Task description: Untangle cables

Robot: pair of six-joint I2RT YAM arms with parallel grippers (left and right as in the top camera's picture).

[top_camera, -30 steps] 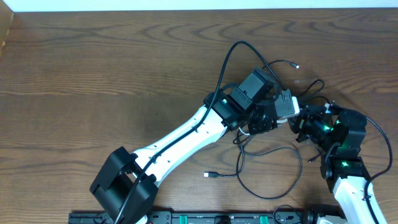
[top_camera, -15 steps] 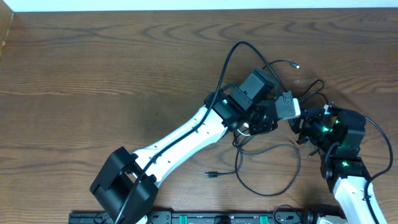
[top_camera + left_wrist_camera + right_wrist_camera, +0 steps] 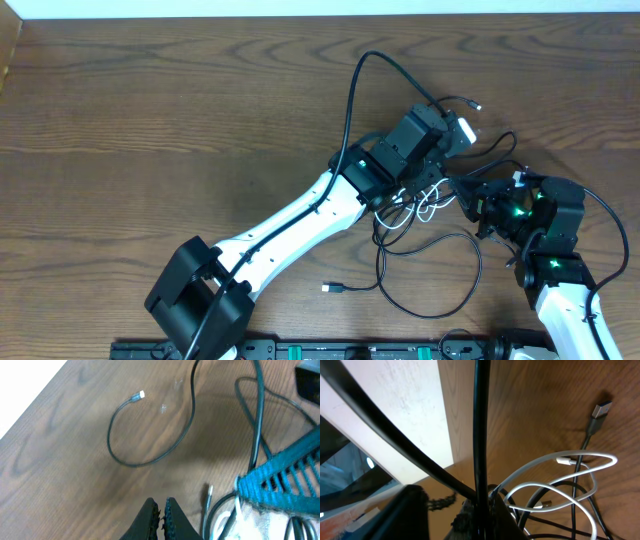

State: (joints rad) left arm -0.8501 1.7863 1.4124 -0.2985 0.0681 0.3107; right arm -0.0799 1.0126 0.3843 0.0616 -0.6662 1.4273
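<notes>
Cables [image 3: 430, 208] lie tangled on the tabletop [image 3: 150, 100]. Left tool [image 3: 160, 514] is pressed together; right tool [image 3: 479, 509] pinches one black cable [image 3: 481, 425].

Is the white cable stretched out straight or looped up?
Looped. In the right wrist view the white cable curls in overlapping loops that cross black cables.

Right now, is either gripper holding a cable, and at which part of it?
The right gripper pinches a black cable somewhere along its length, not at an end. The left gripper is shut, with nothing visible in it.
</notes>
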